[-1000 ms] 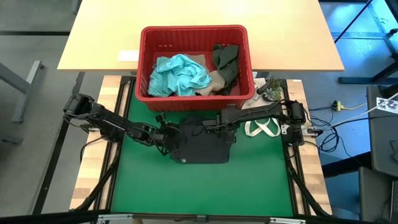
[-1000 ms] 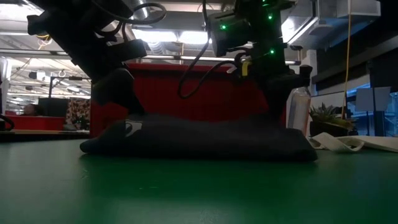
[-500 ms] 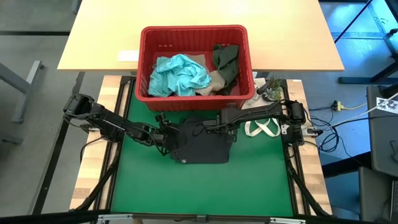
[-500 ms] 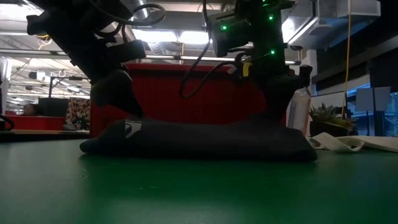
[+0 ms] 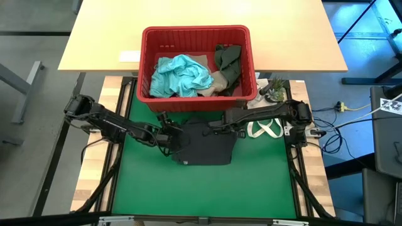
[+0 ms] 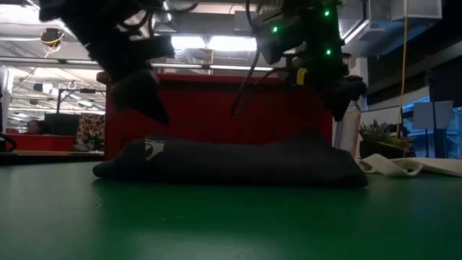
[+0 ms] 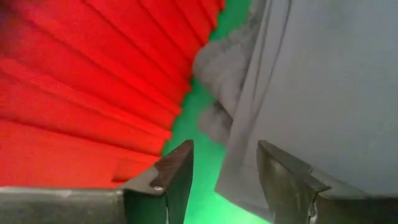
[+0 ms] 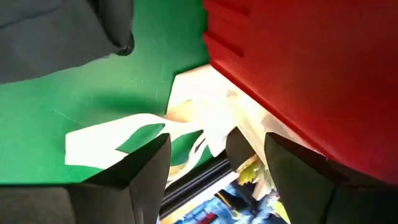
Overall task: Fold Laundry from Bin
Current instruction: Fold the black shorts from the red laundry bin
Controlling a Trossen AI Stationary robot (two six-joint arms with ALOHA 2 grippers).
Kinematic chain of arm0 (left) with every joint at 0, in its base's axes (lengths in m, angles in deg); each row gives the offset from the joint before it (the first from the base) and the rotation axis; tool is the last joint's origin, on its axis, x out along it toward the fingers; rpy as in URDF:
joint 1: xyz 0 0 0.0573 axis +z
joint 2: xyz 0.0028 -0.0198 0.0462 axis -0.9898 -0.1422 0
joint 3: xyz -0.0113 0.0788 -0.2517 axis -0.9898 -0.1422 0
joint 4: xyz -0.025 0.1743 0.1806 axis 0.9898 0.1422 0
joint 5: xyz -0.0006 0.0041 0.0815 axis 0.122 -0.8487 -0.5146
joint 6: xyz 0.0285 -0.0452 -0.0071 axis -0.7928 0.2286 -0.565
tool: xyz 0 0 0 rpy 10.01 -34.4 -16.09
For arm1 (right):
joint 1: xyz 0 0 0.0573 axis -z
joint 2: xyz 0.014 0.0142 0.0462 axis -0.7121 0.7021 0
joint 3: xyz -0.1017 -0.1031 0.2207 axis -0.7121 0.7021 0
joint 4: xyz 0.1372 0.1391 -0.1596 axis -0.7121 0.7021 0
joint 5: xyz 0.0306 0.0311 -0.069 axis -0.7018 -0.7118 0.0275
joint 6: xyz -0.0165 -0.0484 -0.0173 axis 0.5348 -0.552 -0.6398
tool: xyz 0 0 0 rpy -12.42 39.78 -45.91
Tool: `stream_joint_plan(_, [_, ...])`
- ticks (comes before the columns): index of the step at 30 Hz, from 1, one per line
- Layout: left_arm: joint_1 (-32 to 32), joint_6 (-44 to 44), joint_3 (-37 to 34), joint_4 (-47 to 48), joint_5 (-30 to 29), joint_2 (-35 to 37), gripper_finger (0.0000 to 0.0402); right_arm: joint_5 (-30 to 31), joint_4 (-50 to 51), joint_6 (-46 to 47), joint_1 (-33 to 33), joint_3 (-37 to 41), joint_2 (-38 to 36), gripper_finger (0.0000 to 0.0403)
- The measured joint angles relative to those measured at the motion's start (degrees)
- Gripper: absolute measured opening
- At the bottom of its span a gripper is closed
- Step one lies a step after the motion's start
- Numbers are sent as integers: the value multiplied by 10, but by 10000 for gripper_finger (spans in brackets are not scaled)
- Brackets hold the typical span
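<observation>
Green matting (image 5: 201, 188) covers the work surface, with the red bin (image 5: 196, 100) set at its far edge against a pale wooden table (image 5: 100, 44). Teal, beige and olive laundry (image 5: 185, 74) is seen piled inside the bin. A black garment (image 5: 204, 145) is laid flat on the mat just in front of the bin, roughly folded, its long axis running left to right across the mat. The left gripper (image 5: 168, 135) is held at the garment's left edge, jaws parted with nothing between them; in the left wrist view grey cloth is seen just beyond the fingers (image 7: 177, 171). The right gripper (image 5: 221, 127) is raised over the garment's far right corner, jaws wide and empty. A white cloth bag (image 5: 264, 130) lies beside the garment on the right. Both grippers are judged about equally near, one at each end, so the next fold likely gets made across the long axis, or a fresh piece is fetched from the bin directly behind.
</observation>
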Motion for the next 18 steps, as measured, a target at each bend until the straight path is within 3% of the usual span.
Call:
stream_joint_plan(8, [-16,-1,48,16,46,0,169,0,-4,61,-16,0,-83,260])
stream_joint_plan(18, [-43,-24,49,2,193,0,169,-9,-87,101,-151,2,-110,260])
